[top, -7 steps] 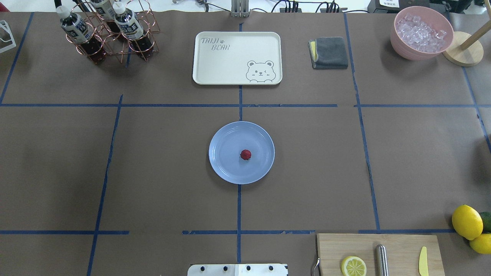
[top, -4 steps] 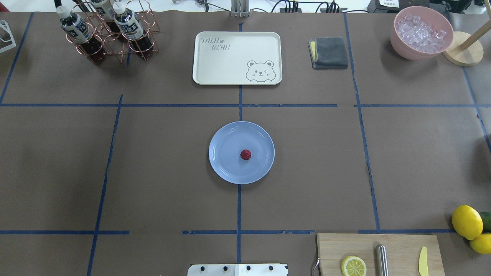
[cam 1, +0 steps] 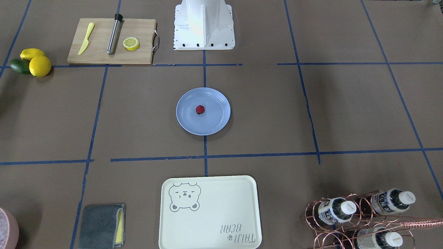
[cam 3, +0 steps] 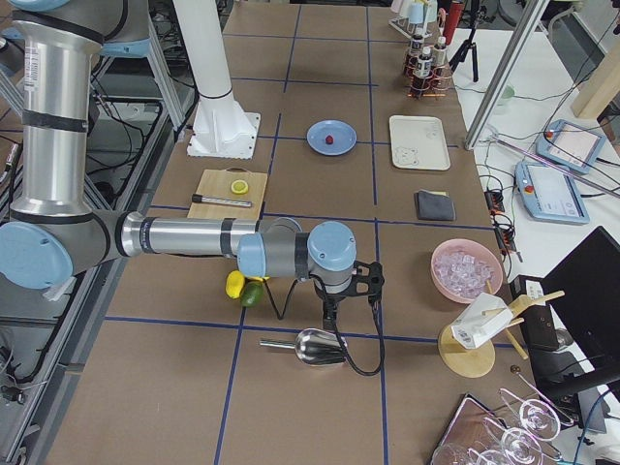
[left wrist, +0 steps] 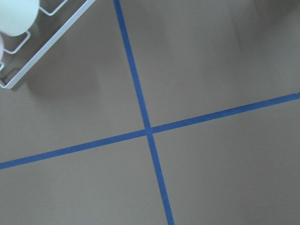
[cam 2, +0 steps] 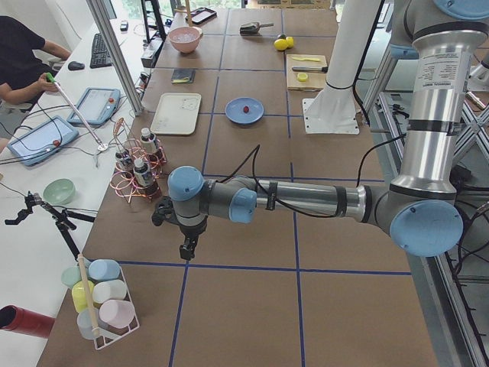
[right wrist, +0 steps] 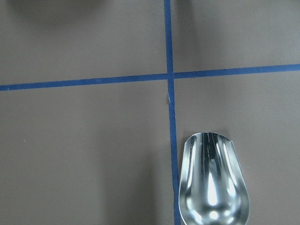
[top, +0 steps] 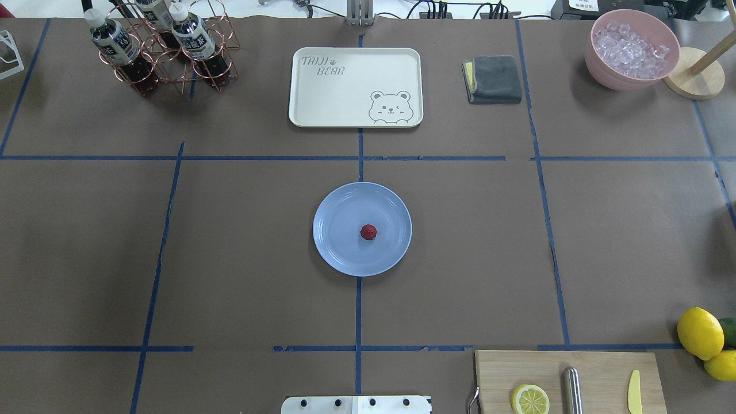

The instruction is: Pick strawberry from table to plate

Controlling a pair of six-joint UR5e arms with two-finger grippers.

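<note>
Seen from across the table [cam 1: 145, 114], the strawberry [cam 1: 200, 109] lies near the middle of the light blue plate [cam 1: 216, 121], between the robot's white base [cam 1: 204, 24] and the bear-printed tray [cam 1: 211, 218]. The overhead view agrees: the berry sits on the plate, which straddles the centre tape line. From the table's left end, the left gripper [cam 2: 186, 251] hangs over bare paper near the copper bottle rack [cam 2: 134, 172], well apart from the plate; its fingers are spread. From the right end, the right gripper [cam 3: 329, 312] hangs just above a metal scoop [cam 3: 320, 346], and its fingers are likewise spread. The left wrist camera shows crossing blue tape lines [left wrist: 149, 130] and a white wire rack's corner [left wrist: 47, 47]. The right wrist camera shows the scoop's bowl beside a tape cross.
</note>
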